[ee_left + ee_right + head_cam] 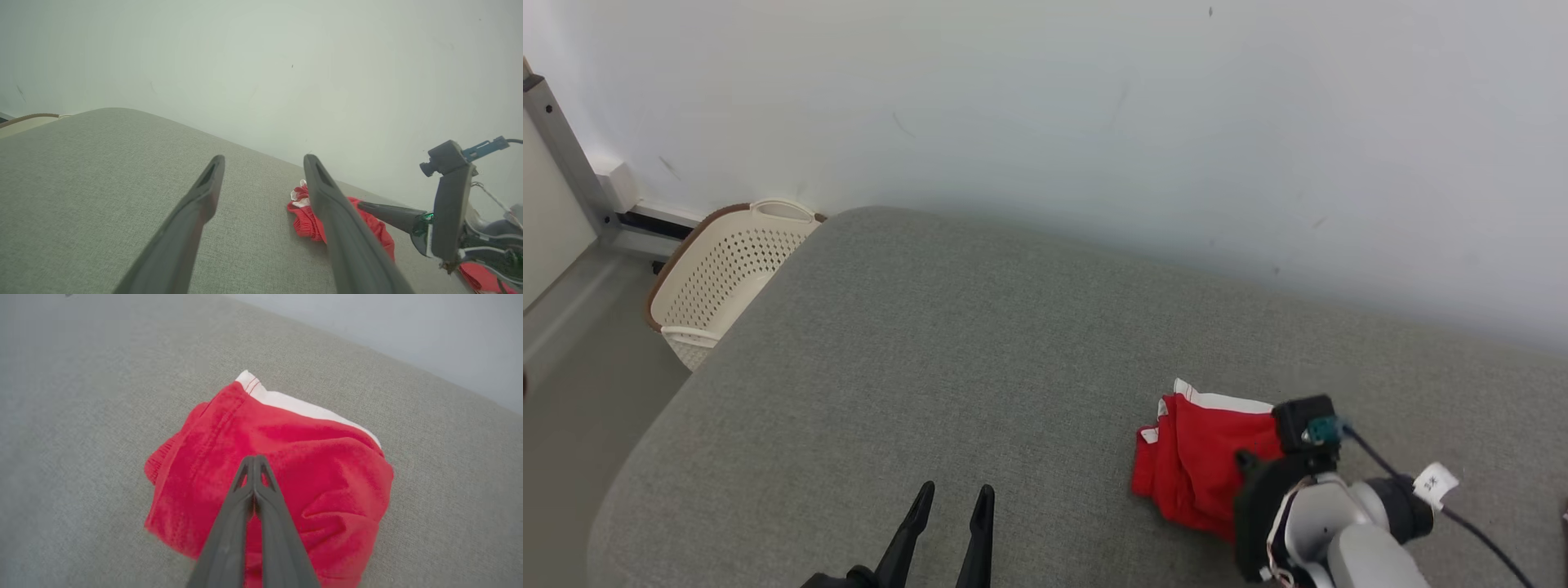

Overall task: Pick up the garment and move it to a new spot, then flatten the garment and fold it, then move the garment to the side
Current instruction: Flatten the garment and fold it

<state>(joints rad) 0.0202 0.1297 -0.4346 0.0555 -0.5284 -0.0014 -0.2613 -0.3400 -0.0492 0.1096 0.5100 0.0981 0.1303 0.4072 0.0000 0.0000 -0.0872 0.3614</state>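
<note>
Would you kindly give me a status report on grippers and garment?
Left gripper open, empty. Right gripper shut, over red garment, bunched on grey cushion. Basket far left, no obstacle.

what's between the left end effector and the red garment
Just bare grey padded surface lies between the left end effector and the red garment; the head view shows that stretch plainly.

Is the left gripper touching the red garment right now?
Apart. The head view shows a wide stretch of bare grey surface between the left gripper and the red garment.
</note>
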